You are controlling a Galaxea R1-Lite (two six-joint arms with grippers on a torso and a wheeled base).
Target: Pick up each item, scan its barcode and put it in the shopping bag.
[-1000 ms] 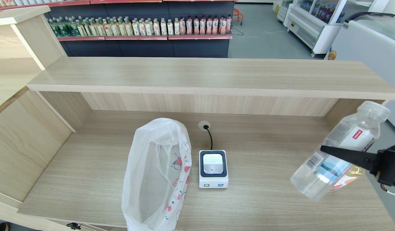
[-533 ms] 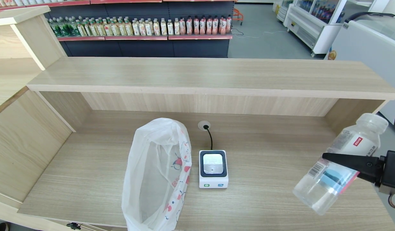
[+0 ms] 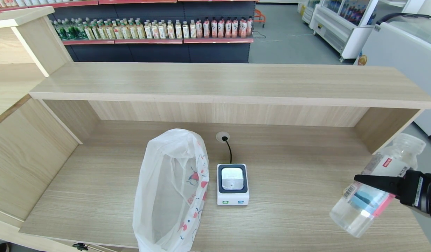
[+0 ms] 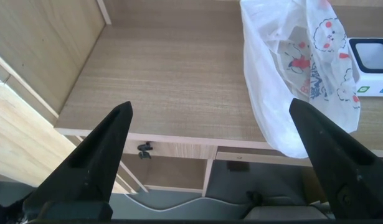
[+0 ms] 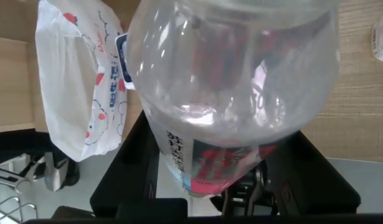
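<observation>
One clear bottle, clamped tight in my right gripper, has sunk lower over the counter's right end, well apart from the scanner; scanning remains undone.

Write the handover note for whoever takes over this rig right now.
Left gripper: open, empty, off the wooden counter's front edge, near the white plastic shopping bag.
Right gripper: shut on the clear plastic bottle, held tilted above the counter's right end, right of the white barcode scanner.
Done: bottle picked up.
Left: scan its barcode, then put it in the bag.
</observation>
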